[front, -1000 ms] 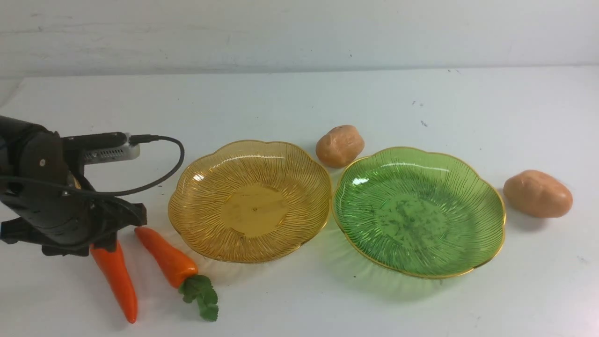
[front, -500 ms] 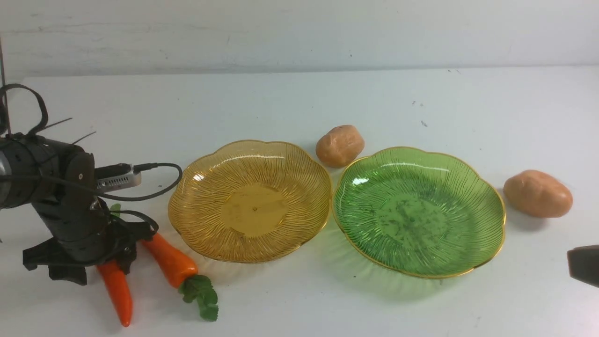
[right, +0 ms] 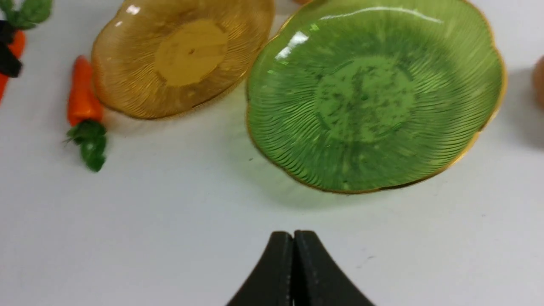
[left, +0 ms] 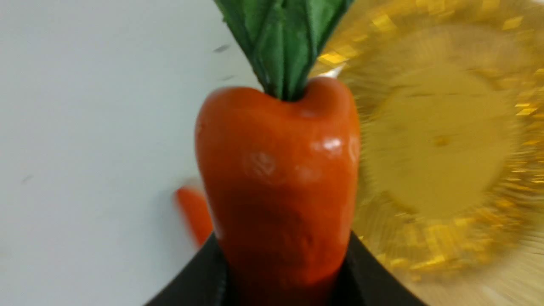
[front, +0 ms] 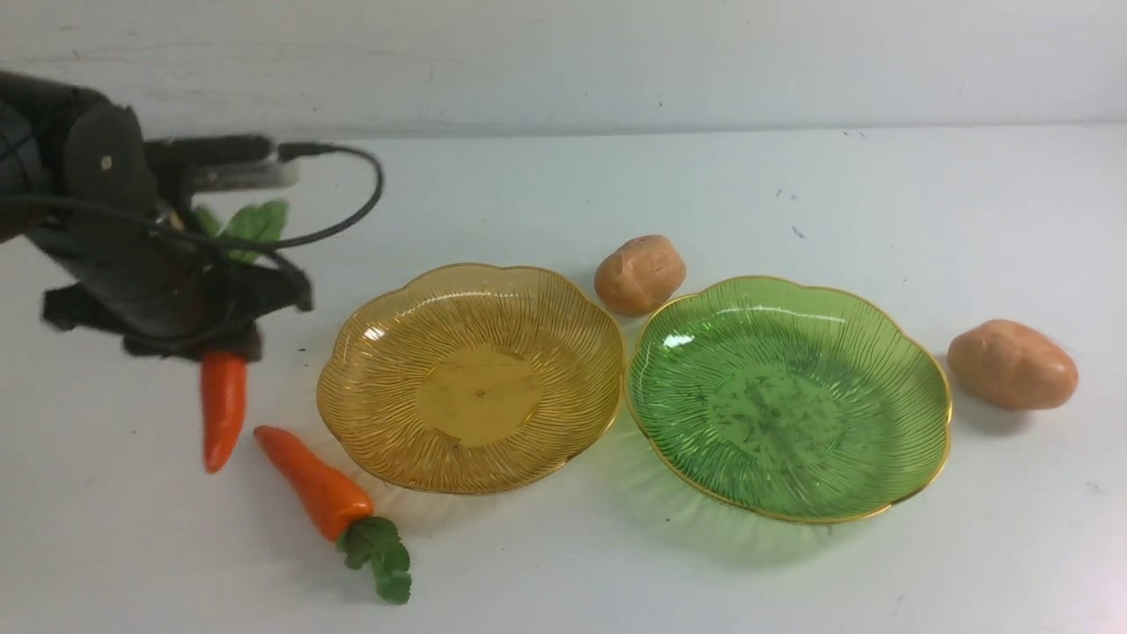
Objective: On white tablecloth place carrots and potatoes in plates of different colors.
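right claw (right: 293, 234) closed | green plate (right: 429, 155) beside amber plate (right: 127, 100) | carrot (right: 80, 93) beside amber

The left gripper (front: 226, 342) is at the cloth's (front: 563, 572) left side. The held carrot (front: 222, 409) hangs tip-down between its fingers (left: 199, 282), with the leaves sticking up behind them. The loose carrot (front: 313, 482) lies on the cloth just right of those fingers and nearer the robot, its tip toward them and its leaves away. The left plate (front: 475, 396) sits right of the fingers, beside the loose carrot. The right plate (front: 788, 401) is farther right, and the 2 rims almost meet. The far potato (front: 639, 274) sits just behind that meeting point. The right potato (front: 1012, 364) lies just right of the right plate. The right gripper's (right: 293, 255) fingers (right: 278, 263) are over the cloth, the right plate's near rim just ahead of them.
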### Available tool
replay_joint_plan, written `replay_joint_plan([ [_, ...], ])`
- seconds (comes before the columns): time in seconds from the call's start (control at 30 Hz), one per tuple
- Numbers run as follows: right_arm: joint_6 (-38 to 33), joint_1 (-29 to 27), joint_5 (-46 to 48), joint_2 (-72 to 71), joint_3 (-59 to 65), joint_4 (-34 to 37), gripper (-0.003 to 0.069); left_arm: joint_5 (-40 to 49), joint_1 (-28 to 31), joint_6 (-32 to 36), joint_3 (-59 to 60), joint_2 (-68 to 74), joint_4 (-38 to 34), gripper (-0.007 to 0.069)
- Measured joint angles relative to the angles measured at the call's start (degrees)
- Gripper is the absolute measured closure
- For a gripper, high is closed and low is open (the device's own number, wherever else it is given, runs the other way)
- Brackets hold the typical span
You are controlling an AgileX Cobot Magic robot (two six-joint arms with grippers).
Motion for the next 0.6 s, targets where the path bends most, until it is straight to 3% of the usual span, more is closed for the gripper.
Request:
replay_joint_plan([
  [0.23,8.5,0.0,2.5,14.0,-9.3,-11.5,0.0674,-8.5,-8.3,5.1,-0.4,3.1,-3.3,0.0411],
  [0.43,9.1,0.0,6.9,26.7,-18.4,-12.7,0.0674,-10.1,-9.5,5.3,-2.8,10.2,-3.5,0.0386],
  [0.6,9.1,-2.9,6.9,33.4,-22.9,-11.0,0.0662,-9.9,-9.5,5.8,-5.0,15.1,-3.4,0.0307],
])
